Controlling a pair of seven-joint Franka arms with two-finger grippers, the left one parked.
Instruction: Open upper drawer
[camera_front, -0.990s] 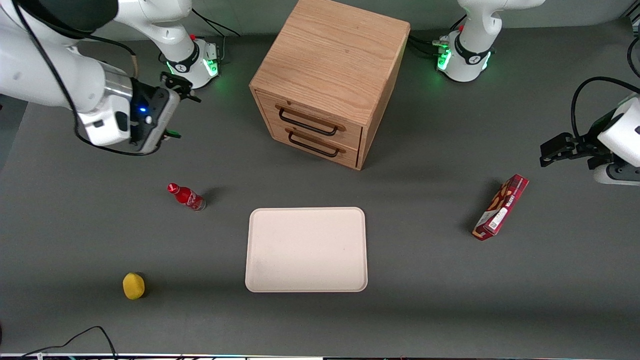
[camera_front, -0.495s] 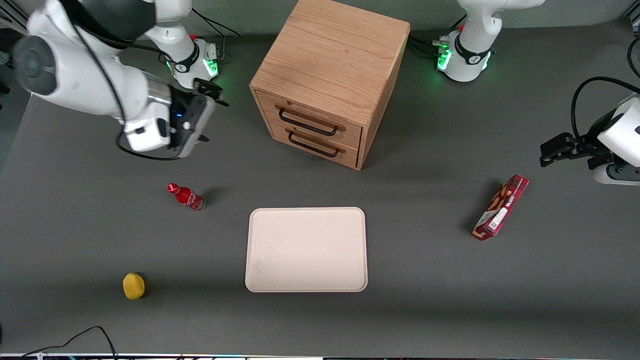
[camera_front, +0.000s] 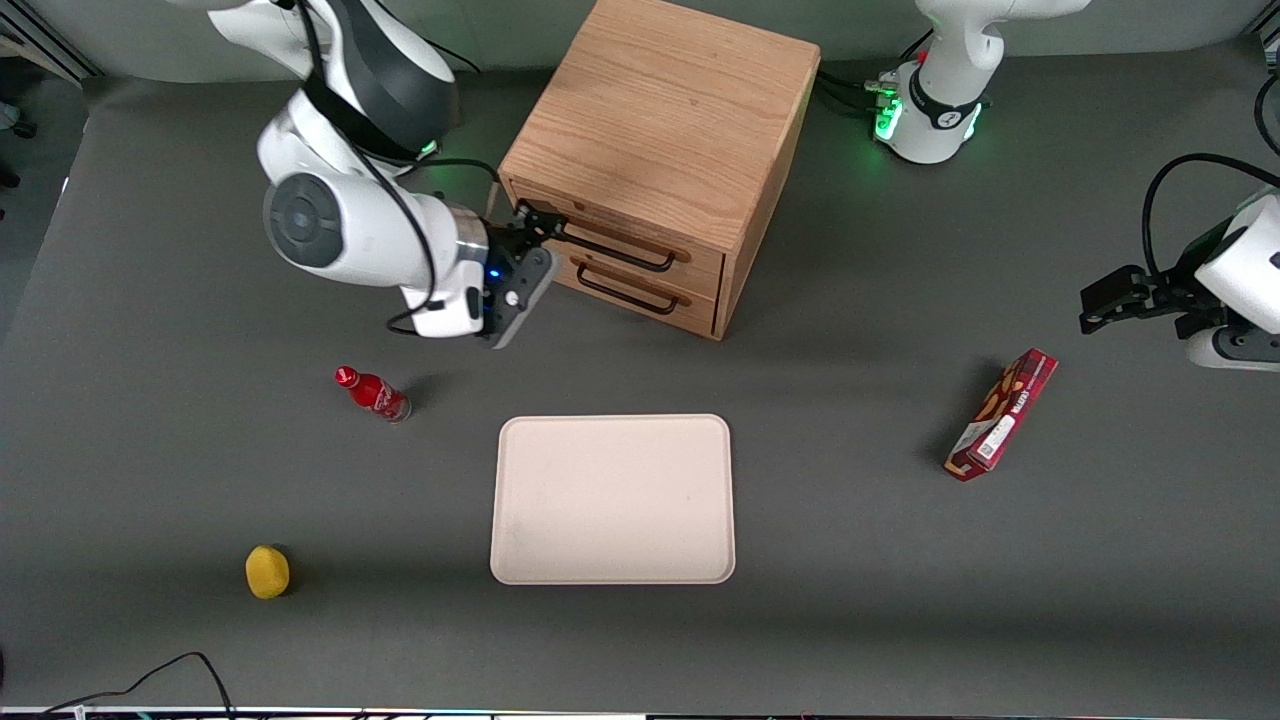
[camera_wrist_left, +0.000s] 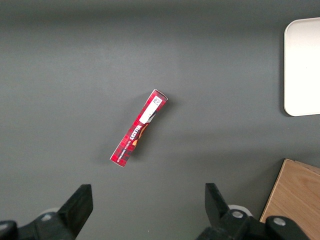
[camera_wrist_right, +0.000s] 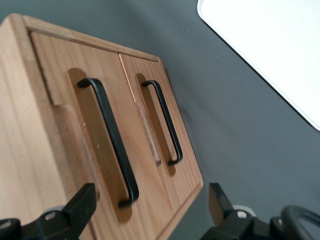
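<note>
The light oak cabinet (camera_front: 665, 120) stands at the back middle of the table with both drawers shut. The upper drawer (camera_front: 640, 238) has a thin black bar handle (camera_front: 612, 248); in the right wrist view the upper drawer (camera_wrist_right: 60, 90) and its handle (camera_wrist_right: 111, 140) show close up, beside the lower drawer's handle (camera_wrist_right: 165, 125). My right gripper (camera_front: 533, 222) is open and empty. It hovers just in front of the upper drawer, at the end of the handle toward the working arm, without touching it. In the wrist view the gripper (camera_wrist_right: 150, 205) has its fingers (camera_wrist_right: 82, 200) spread wide.
A white tray (camera_front: 612, 498) lies nearer the front camera than the cabinet. A red bottle (camera_front: 372, 393) and a yellow round object (camera_front: 267, 571) lie toward the working arm's end. A red box (camera_front: 1001, 414) lies toward the parked arm's end.
My right arm has swung from the working arm's end of the table toward the cabinet, bringing the gripper up to the upper drawer's front. The drawers have not moved.
</note>
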